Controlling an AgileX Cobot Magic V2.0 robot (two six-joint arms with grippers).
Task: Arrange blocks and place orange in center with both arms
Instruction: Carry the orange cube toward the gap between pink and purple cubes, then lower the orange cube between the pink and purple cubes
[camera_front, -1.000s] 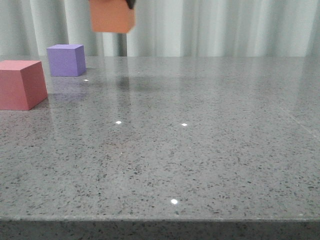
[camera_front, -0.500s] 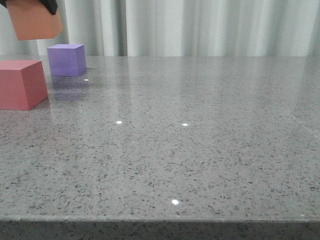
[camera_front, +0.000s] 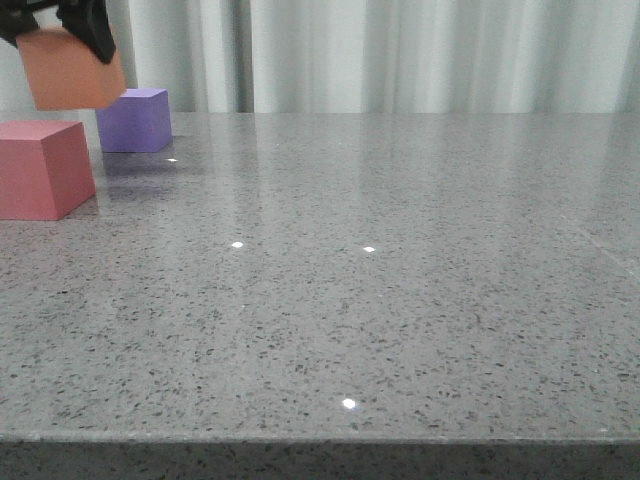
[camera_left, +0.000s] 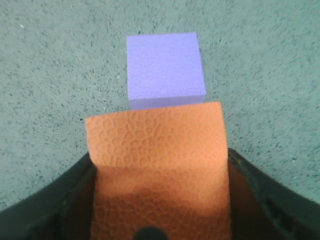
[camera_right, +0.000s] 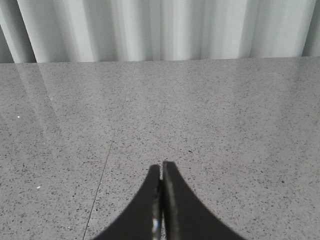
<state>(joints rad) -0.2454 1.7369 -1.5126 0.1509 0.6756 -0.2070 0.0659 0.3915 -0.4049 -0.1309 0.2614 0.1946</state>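
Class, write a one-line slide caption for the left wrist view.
Left pincer holds the orange cube above the grey table, purple cube just beyond.

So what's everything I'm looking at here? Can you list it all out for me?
orange cube: one, orange, held in the air at the far left, above the other two cubes
purple cube: one, purple, on the table at the far left, near the back
pinkish-red cube: one, pinkish-red, on the table at the left edge, nearer the camera than the purple one
table: one, speckled grey stone with a glossy top
curtain: pale, pleated, behind the table
left gripper: one, black, clamped on the orange cube
right gripper: one, black, fingers pressed together, holding nothing, over bare table
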